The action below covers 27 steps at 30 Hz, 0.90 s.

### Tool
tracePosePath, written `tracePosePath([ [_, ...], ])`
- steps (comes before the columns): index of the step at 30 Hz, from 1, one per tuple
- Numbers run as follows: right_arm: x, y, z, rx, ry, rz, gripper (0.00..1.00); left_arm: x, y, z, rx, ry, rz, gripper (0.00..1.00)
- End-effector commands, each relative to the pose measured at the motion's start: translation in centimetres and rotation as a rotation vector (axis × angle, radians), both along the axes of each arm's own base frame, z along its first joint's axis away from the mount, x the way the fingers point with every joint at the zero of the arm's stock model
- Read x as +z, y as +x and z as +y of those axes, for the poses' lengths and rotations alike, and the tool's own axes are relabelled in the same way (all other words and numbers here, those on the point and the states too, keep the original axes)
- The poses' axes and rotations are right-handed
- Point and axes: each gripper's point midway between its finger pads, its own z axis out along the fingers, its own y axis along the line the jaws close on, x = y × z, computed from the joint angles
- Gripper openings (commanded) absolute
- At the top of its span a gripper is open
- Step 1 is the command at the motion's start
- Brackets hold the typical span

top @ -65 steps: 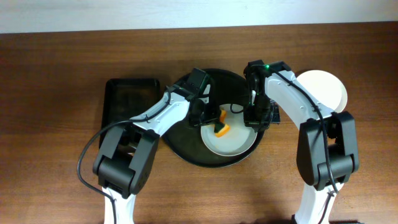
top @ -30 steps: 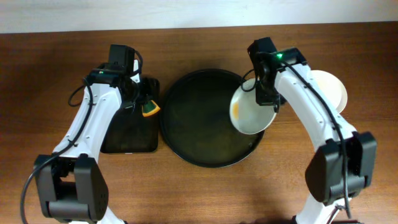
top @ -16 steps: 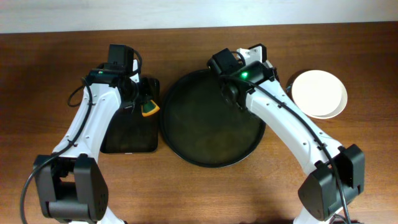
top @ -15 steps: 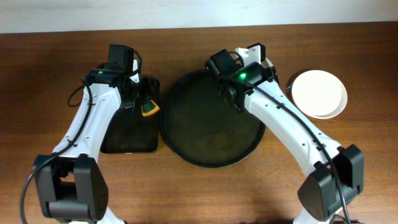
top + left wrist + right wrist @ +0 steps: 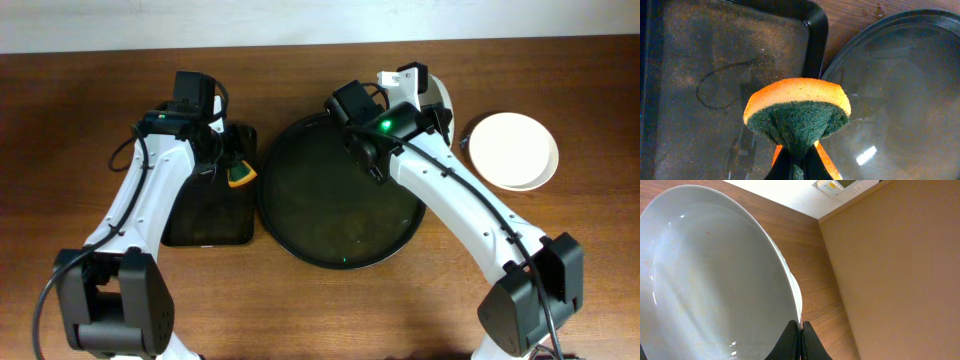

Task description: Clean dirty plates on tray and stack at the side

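Holding the tilted plate (image 5: 715, 280) pinched by its rim beside the far right edge of the round black tray (image 5: 325, 215), the right gripper (image 5: 801, 332) should level it before lowering it squarely onto the white stack (image 5: 513, 150) at right, while the left gripper (image 5: 796, 161) pinches the sponge (image 5: 796, 107).

Left gripper (image 5: 796, 161) pinches an orange-and-green sponge (image 5: 796, 112) over the rectangular tray (image 5: 690, 75) rim; round tray (image 5: 900, 100) beside it, perhaps touching.

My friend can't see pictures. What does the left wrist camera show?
An orange sponge with a green scrubbing side is pinched in the left gripper. Beneath it lie a rectangular black tray on the left and the round black tray on the right.
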Motion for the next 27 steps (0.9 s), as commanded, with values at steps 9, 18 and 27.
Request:
tracePosePath([
  [9, -1.8, -0.5, -2.8, -0.131, 0.612, 0.015, 0.04, 1.7, 0.4, 0.3, -0.007, 0.005, -0.050, 0.00],
  [18, -3.4, -1.1, -18.0, -0.475, 1.181, -0.115, 0.04, 1.7, 0.4, 0.3, -0.006, 0.009, -0.050, 0.00],
  [27, -10.9, -2.0, -26.2, -0.695, 1.274, -0.082, 0.04, 1.6, 0.3, 0.4, -0.005, 0.012, -0.042, 0.00],
])
